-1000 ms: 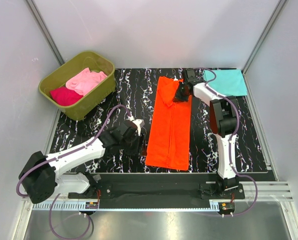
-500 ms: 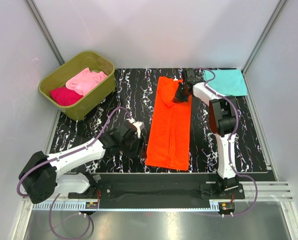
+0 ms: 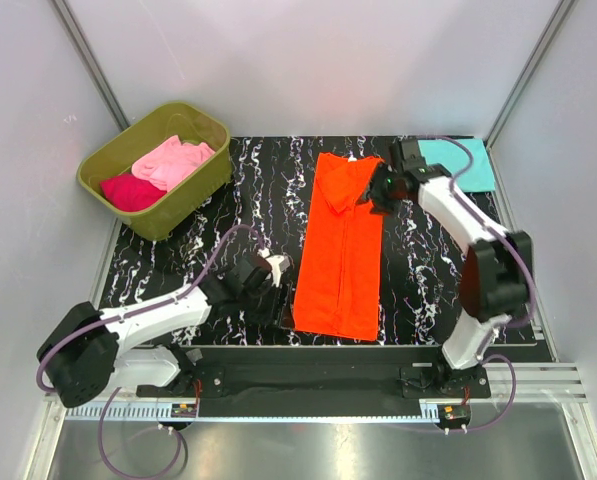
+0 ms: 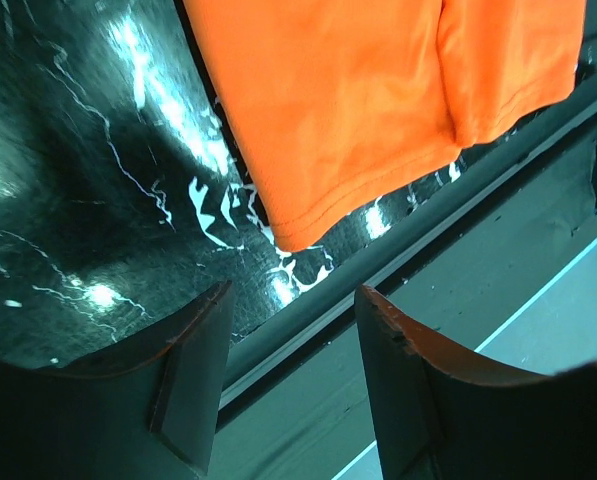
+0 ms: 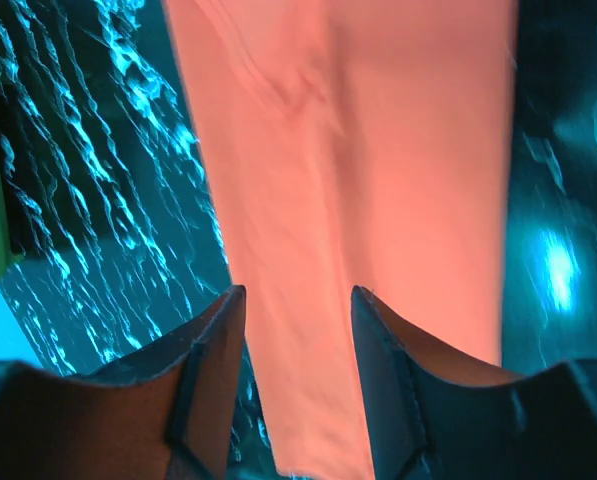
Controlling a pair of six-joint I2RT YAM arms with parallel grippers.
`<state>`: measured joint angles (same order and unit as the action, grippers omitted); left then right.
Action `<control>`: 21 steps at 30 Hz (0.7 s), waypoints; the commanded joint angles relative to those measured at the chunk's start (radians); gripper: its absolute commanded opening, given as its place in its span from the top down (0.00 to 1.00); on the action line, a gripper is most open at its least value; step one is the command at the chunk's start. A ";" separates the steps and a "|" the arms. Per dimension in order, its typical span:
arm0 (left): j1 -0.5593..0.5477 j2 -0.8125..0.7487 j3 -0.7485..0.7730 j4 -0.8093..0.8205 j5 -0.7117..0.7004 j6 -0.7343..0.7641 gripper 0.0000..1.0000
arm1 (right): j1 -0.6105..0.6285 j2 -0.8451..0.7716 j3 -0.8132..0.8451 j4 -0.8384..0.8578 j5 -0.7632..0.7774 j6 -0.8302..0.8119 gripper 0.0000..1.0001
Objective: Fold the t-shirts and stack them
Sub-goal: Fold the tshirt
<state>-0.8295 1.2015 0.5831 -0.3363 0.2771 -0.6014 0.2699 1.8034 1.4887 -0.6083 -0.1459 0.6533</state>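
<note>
Four soft t-shirts: the orange t-shirt (image 3: 340,245) lies as a smooth strip on the black marbled table (image 3: 238,190), the teal t-shirt (image 3: 468,162) flat at the far right corner, the pink t-shirt (image 3: 171,160) and magenta t-shirt (image 3: 130,190) crumpled in one olive tub (image 3: 193,200). The right gripper (image 3: 373,192) has let go of the orange cloth's far edge, jaws now apart and empty above it. The left gripper (image 3: 283,303), likewise wide and empty, has slid nearer its near left corner.

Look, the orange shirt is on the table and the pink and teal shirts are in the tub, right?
No: the top view shows the tub holding the pink shirt and a magenta shirt. The teal shirt lies on the table, like the orange shirt.
</note>
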 commanded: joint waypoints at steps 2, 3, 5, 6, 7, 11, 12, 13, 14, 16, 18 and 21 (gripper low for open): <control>-0.013 0.004 -0.035 0.117 0.057 -0.020 0.44 | 0.025 -0.252 -0.259 -0.110 0.058 0.129 0.45; -0.014 0.006 -0.042 0.125 0.059 -0.024 0.44 | 0.025 -0.292 -0.365 -0.122 0.066 0.150 0.45; -0.017 0.015 -0.051 0.144 0.060 -0.028 0.45 | 0.043 -0.393 -0.459 -0.134 0.052 0.190 0.45; -0.019 0.021 -0.052 0.149 0.059 -0.031 0.46 | 0.045 -0.420 -0.528 -0.172 0.030 0.193 0.45; -0.022 0.024 -0.054 0.151 0.056 -0.029 0.46 | 0.049 -0.476 -0.557 -0.198 0.034 0.215 0.45; -0.030 0.046 -0.062 0.169 0.028 -0.037 0.47 | 0.130 -0.636 -0.731 -0.222 0.025 0.301 0.45; -0.030 0.053 -0.062 0.177 0.030 -0.037 0.47 | 0.141 -0.654 -0.748 -0.258 0.020 0.308 0.45; -0.028 0.061 -0.058 0.184 0.028 -0.037 0.47 | 0.155 -0.702 -0.766 -0.272 0.022 0.334 0.45; -0.029 0.078 -0.055 0.187 0.027 -0.037 0.48 | 0.164 -0.732 -0.815 -0.280 0.020 0.350 0.44; -0.030 0.092 -0.051 0.197 0.011 -0.041 0.48 | 0.173 -0.809 -0.861 -0.274 0.000 0.397 0.44; -0.030 0.101 -0.052 0.215 -0.010 -0.055 0.49 | 0.183 -0.846 -0.915 -0.268 -0.015 0.423 0.44; -0.030 0.109 -0.052 0.229 -0.022 -0.064 0.50 | 0.203 -0.894 -0.978 -0.230 -0.024 0.468 0.45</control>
<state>-0.8547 1.3045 0.5274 -0.1818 0.2882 -0.6502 0.4538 0.9363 0.5529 -0.8619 -0.1463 1.0351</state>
